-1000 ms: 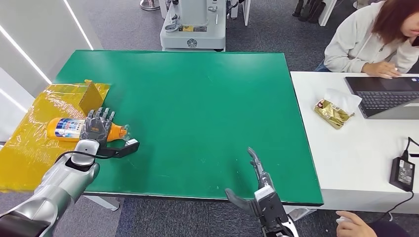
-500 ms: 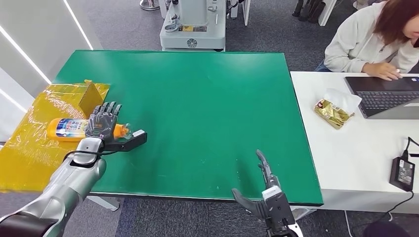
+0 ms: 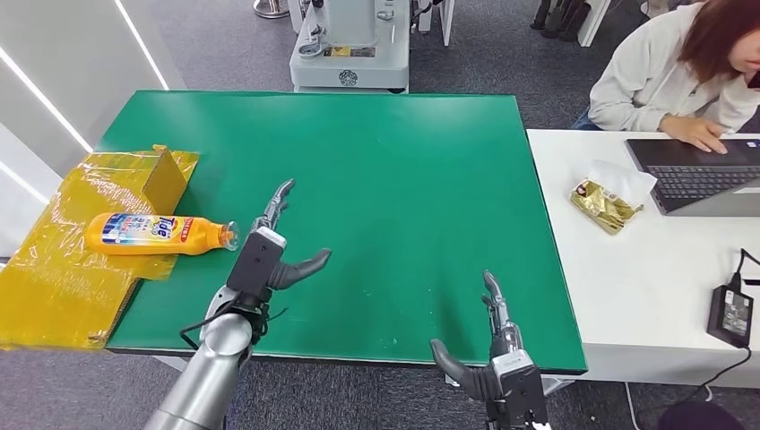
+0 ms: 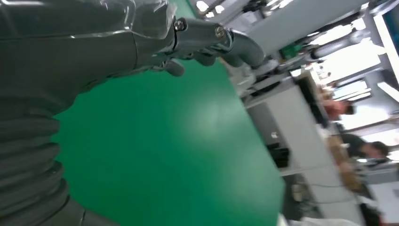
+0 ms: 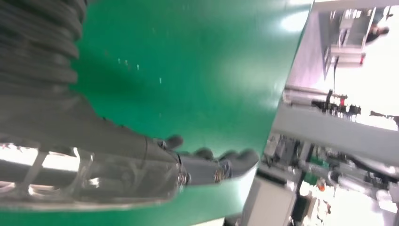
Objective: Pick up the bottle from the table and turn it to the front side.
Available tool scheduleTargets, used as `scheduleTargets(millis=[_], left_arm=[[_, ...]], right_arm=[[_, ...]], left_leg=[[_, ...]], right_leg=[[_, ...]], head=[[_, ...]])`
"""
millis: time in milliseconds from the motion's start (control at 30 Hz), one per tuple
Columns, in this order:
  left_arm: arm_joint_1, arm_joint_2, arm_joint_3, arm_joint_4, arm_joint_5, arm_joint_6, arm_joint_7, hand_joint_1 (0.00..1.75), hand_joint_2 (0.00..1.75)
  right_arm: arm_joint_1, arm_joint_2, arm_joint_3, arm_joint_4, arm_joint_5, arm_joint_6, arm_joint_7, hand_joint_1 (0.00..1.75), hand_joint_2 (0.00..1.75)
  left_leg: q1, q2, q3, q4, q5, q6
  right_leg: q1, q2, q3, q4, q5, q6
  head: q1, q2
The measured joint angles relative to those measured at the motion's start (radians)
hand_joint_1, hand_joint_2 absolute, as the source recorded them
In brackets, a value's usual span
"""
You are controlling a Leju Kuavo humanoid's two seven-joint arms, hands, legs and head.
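At the near edge of the green table (image 3: 376,179), the right hand (image 3: 491,358) stands edge-on, fingers extended and thumb splayed to the side, holding nothing; the right wrist view shows the same hand (image 5: 141,160) over bare green surface, fingers apart. Further in and to the left, the left hand (image 3: 273,246) hovers above the table, its fingers pointing away from the robot and its thumb spread toward the table's centre, with nothing in its grasp; the left wrist view confirms the left hand (image 4: 141,42) spread over the green top. Just beside this hand, on its left, the bottle (image 3: 157,234) lies on its side, apart from the fingers. It is orange with a printed label facing up, its cap end pointing toward the left hand, its body resting on a yellow sheet (image 3: 63,260) that covers the table's left edge and overhangs it. A yellow box (image 3: 166,175) stands on the sheet just behind the bottle. To the right, a white desk (image 3: 627,296) adjoins the table, carrying a gold packet (image 3: 602,205), a laptop (image 3: 699,175) and a black adapter (image 3: 730,313). A person (image 3: 681,72) sits at the far side of the desk, one hand at the laptop. Beyond the table stands a grey machine base (image 3: 349,54).
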Motion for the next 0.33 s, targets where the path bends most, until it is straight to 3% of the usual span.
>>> scheduleTargets(millis=[67, 167, 333], left_arm=[[0.140, -0.042, -0.047, -0.223, 0.296, -0.199, -0.012, 0.00, 1.75], [0.218, -0.053, -0.084, -0.323, 0.375, -0.229, -0.019, 0.00, 1.75], [0.278, -0.054, -0.101, -0.399, 0.414, -0.219, -0.019, 0.00, 1.75]], right_arm=[[0.006, 0.002, -0.002, -0.017, -0.028, -0.019, -0.045, 0.00, 1.75], [0.016, 0.006, -0.014, -0.048, -0.044, -0.036, -0.073, 0.00, 1.75], [0.043, 0.012, -0.048, -0.097, -0.066, -0.046, -0.079, 0.00, 1.75]], left_leg=[[0.000, 0.000, 0.000, 0.000, -0.001, 0.000], [0.001, 0.000, 0.000, 0.000, -0.001, 0.000], [0.001, 0.000, 0.000, 0.000, -0.001, 0.000]], right_leg=[[0.000, 0.000, 0.000, 0.000, -0.001, 0.000], [0.000, 0.000, 0.000, 0.000, -0.001, 0.000], [0.001, -0.001, 0.000, 0.000, -0.001, 0.000]], head=[[0.000, 0.000], [0.000, 0.000], [0.000, 0.000]])
